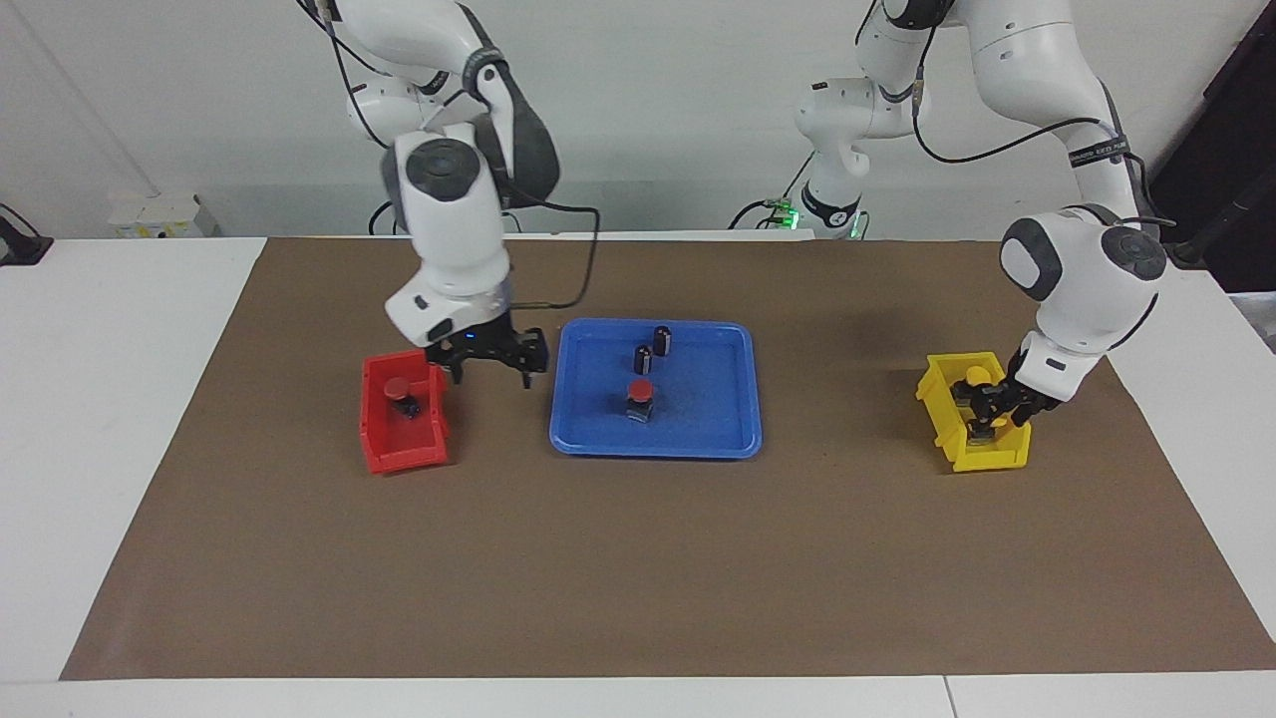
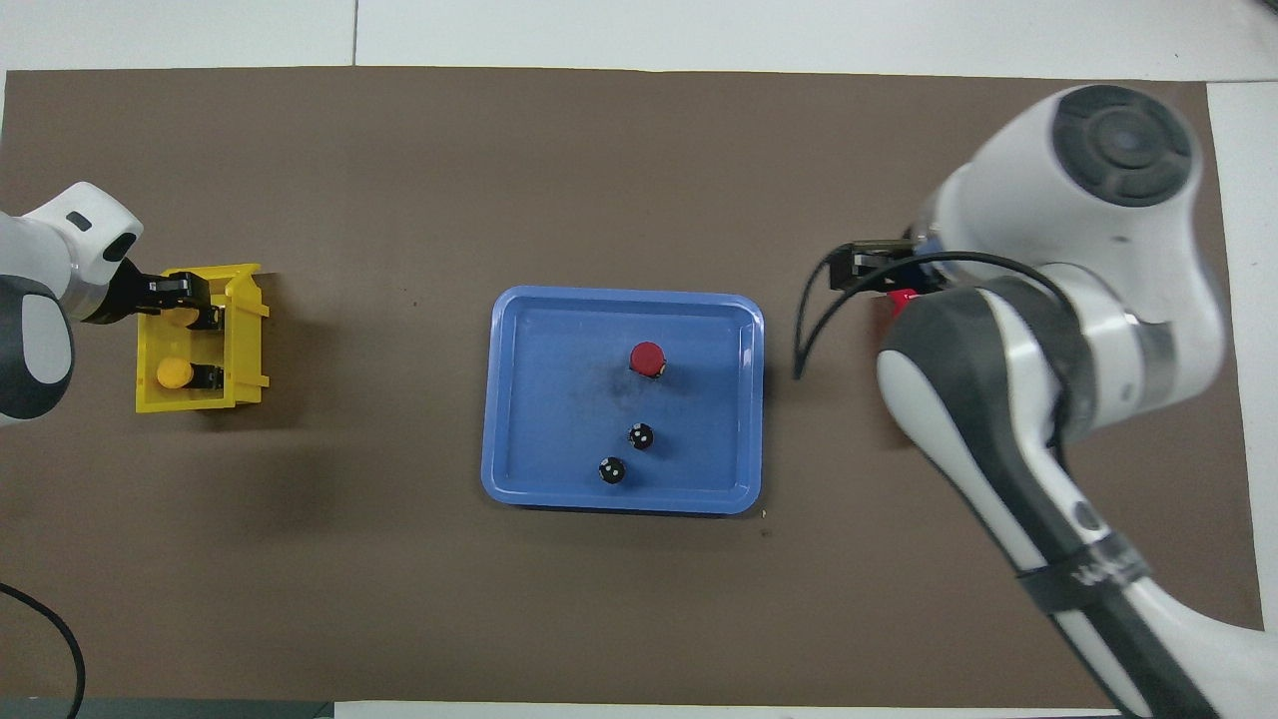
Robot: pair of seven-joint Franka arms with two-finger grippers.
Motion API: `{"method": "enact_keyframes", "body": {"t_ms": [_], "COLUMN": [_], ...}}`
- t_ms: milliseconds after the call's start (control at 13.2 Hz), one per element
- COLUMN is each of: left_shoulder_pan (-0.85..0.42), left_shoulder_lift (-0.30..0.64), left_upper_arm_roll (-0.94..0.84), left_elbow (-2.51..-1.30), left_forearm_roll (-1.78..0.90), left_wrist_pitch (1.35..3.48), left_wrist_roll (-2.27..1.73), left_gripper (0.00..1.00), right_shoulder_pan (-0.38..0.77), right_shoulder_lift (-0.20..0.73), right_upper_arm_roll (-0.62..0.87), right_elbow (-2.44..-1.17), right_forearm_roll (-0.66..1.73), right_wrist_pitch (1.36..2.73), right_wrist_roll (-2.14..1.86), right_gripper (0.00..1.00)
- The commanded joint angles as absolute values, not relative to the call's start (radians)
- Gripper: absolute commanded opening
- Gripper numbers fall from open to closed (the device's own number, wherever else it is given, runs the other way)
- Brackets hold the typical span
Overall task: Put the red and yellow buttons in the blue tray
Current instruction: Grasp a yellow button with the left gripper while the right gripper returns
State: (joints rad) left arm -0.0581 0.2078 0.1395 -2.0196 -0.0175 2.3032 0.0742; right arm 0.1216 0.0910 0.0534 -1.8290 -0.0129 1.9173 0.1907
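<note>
A: Risk first — left gripper [image 1: 987, 407] is down inside the yellow bin [image 1: 1005, 458], around one yellow button [image 2: 183, 318]; a lift could drag on the bin wall or tip the bin.

B: Grip state?

A: Cannot tell. Second yellow button [image 2: 174, 372] sits beside it in the bin.

B: Right side?

A: Right gripper [image 1: 490, 361] hangs open and empty between red bin [image 1: 404, 454] and blue tray [image 1: 588, 439]. One red button [image 1: 639, 396] is in the tray with two dark cylinders [image 1: 653, 350]; the other red button [image 1: 398, 389] is in its bin.
</note>
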Motion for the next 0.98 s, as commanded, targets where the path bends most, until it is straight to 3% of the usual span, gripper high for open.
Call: {"method": "enact_keyframes", "body": {"t_ms": [0,76,227,454,605,681,908], "left_shoulder_pan": [-0.06,-0.055,-0.06,-0.083,-0.2,-0.275,-0.483], "left_shoulder_lift": [0.189,0.189,0.199,0.218,0.25,0.256,0.241], "left_upper_arm_roll": [0.133,0.133,0.133,0.132,0.133,0.13,0.126], "left_elbow": [-2.054,-2.054,-1.995,-1.765,-1.624,-1.608,-1.676], "left_forearm_roll": [0.003,0.003,0.003,0.017,0.017,0.014,-0.024], "left_wrist_pitch": [2.321,2.319,2.259,1.981,1.815,1.816,1.897], "left_wrist_roll": [0.075,0.074,0.072,0.078,-0.072,-0.236,-0.49], "left_gripper": [0.16,0.01,0.01,0.01,0.01,0.01,0.01], "right_shoulder_pan": [0.016,-0.007,-0.047,-0.049,-0.048,-0.049,-0.06], "right_shoulder_lift": [0.005,-0.014,-0.044,-0.023,-0.017,-0.014,-0.014], "right_upper_arm_roll": [0.069,0.069,0.069,0.069,0.069,0.069,0.069], "right_elbow": [-2.003,-2.049,-2.155,-2.197,-2.236,-2.258,-2.287], "right_forearm_roll": [0.014,0.015,0.015,0.015,0.017,0.017,0.017], "right_wrist_pitch": [2.0,2.043,2.139,2.227,2.291,2.327,2.352], "right_wrist_roll": [0.013,-0.012,-0.07,-0.069,-0.071,-0.071,-0.077], "right_gripper": [0.95,0.94,0.82,0.74,0.7,0.7,0.69]}}
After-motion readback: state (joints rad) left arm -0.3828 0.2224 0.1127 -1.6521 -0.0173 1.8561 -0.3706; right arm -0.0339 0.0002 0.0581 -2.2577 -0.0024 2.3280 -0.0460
